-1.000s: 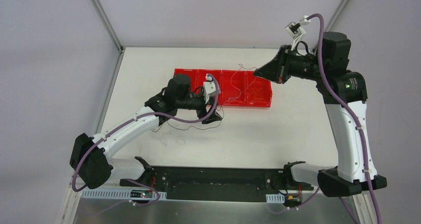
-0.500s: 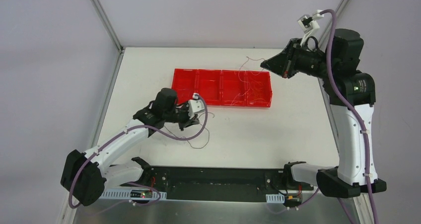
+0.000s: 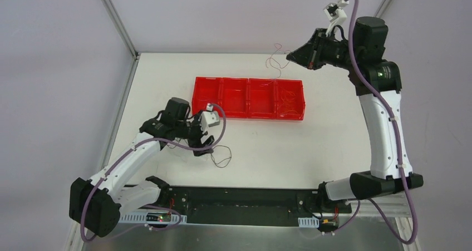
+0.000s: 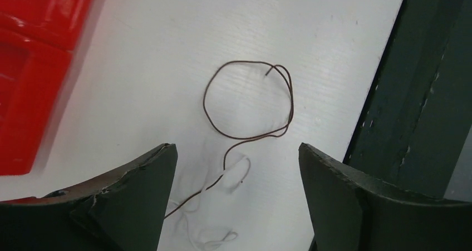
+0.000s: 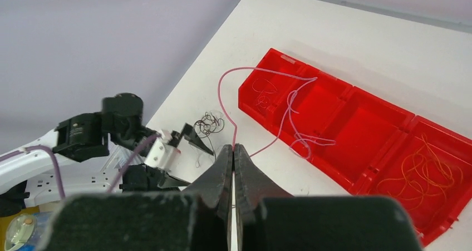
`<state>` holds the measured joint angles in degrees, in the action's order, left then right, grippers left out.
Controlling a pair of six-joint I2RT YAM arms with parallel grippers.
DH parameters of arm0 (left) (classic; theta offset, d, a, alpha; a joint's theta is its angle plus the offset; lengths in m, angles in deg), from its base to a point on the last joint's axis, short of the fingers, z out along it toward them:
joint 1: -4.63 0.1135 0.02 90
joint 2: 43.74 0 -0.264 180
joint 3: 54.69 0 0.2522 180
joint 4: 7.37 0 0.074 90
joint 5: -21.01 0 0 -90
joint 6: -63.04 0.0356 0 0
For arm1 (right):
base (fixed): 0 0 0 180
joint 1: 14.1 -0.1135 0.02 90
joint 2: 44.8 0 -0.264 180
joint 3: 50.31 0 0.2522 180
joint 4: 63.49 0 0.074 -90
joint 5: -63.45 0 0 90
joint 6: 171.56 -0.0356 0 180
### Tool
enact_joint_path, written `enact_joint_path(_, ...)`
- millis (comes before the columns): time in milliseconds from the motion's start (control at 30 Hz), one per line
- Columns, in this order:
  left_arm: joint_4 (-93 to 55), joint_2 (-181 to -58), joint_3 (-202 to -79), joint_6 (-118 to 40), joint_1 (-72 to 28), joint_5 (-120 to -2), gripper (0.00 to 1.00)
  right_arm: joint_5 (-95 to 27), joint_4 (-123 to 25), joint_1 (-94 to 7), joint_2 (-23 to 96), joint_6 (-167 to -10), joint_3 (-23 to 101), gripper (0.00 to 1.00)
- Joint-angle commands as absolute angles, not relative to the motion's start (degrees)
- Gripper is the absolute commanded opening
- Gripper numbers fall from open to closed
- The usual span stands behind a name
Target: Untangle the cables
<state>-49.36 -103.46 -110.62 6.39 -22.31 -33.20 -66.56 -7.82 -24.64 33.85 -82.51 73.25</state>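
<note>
Pulled back from the red tray (image 3: 239, 116) toward its own base, the left gripper (image 4: 235, 151) now hangs low over the table (image 4: 311, 34), jaws spread wide with nothing between them. The right gripper (image 5: 234, 149) has moved farther back, its fingers pinched tight on a pale cable (image 5: 220, 89). Just ahead of the left gripper's open jaws, a dark cable (image 4: 204, 98) lies flat on the table in one loose loop, its free end tucked inside the ring and its tail running back between the fingers. A fainter white strand (image 4: 239, 170) lies beside that tail. From the right gripper's tips the pale cable arches up and away, then dangles in the air, clear of the tray's compartments. Farther off to that gripper's right, a nest of orange wires (image 5: 434, 167) sits in its own compartment. These cables look almost weightless, limp yet slightly springy, and likely to slide out of anything but a full pinch. The safest hold is probably a single clear run near a free end, away from crossings. A slow draw would also help keep neighbouring strands from snagging and being dragged along.
</note>
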Motion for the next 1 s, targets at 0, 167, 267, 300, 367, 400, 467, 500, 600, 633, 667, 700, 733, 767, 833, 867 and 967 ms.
enact_joint_path(0, -50.8, -100.2, -117.8, -7.3, -16.5, -28.1, 0.85, -65.3, -14.9, -28.2, 38.2, -83.4, 73.9, 0.0)
enact_joint_path(167, -50.6, -100.3, -124.2, -21.7, -6.5, -25.7, 0.94, -63.0, -19.0, -35.1, 44.9, -83.3, 75.7, 0.0)
enact_joint_path(267, -48.7, -101.0, -127.2, -29.2, -0.4, -29.4, 0.94, -60.5, -22.0, -39.6, 48.8, -82.8, 76.9, 0.0)
enact_joint_path(300, -48.2, -101.2, -127.8, -31.1, 1.2, -30.7, 0.94, -59.4, -23.1, -41.0, 50.2, -82.6, 77.4, 0.0)
enact_joint_path(367, -47.3, -101.5, -128.5, -33.8, 4.0, -33.7, 0.94, -57.8, -25.4, -43.6, 53.1, -82.7, 78.5, 0.0)
enact_joint_path(400, -47.1, -101.8, -128.7, -34.8, 5.9, -34.9, 0.94, -56.8, -26.6, -44.8, 54.5, -82.7, 79.2, 0.0)
enact_joint_path(467, -46.8, -102.6, -129.1, -36.0, 8.9, -35.6, 0.94, -54.9, -28.9, -46.7, 57.8, -82.9, 80.7, 0.0)
enact_joint_path(500, -46.6, -102.8, -129.1, -36.3, 10.3, -35.5, 0.93, -54.1, -30.1, -47.5, 59.3, -83.0, 81.5, 0.0)
enact_joint_path(600, -46.1, -103.2, -129.1, -36.6, 13.6, -34.7, 0.93, -51.8, -32.2, -49.9, 65.2, -82.2, 84.7, 0.0)
enact_joint_path(633, -46.0, -103.2, -129.1, -36.7, 14.3, -34.7, 0.93, -50.8, -32.4, -50.3, 67.0, -81.3, 85.7, 0.0)
enact_joint_path(667, -45.9, -103.1, -129.0, -36.8, 14.9, -34.4, 0.93, -49.5, -33.0, -51.3, 68.6, -80.1, 86.2, 0.0)
enact_joint_path(700, -45.9, -103.1, -129.1, -36.9, 15.5, -34.1, 0.93, -48.2, -33.7, -51.8, 70.1, -79.5, 86.3, 0.0)
enact_joint_path(733, -45.9, -103.1, -129.1, -37.0, 16.1, -33.9, 0.93, -46.8, -34.5, -52.2, 71.4, -79.1, 86.1, 0.0)
enact_joint_path(767, -45.9, -102.9, -129.1, -37.0, 16.5, -33.6, 0.93, -45.3, -35.5, -52.7, 72.6, -78.6, 85.7, 0.0)
enact_joint_path(833, -45.9, -102.4, -128.7, -36.6, 17.1, -32.8, 0.93, -42.9, -37.2, -53.6, 74.3, -77.6, 84.3, 0.0)
enact_joint_path(867, -45.9, -102.1, -128.3, -36.2, 17.3, -32.6, 0.93, -42.1, -37.7, -53.9, 75.0, -76.8, 83.8, 0.0)
enact_joint_path(967, -45.9, -101.2, -126.7, -34.9, 17.9, -32.6, 0.93, -39.9, -39.3, -55.0, 76.1, -74.7, 81.7, 0.0)
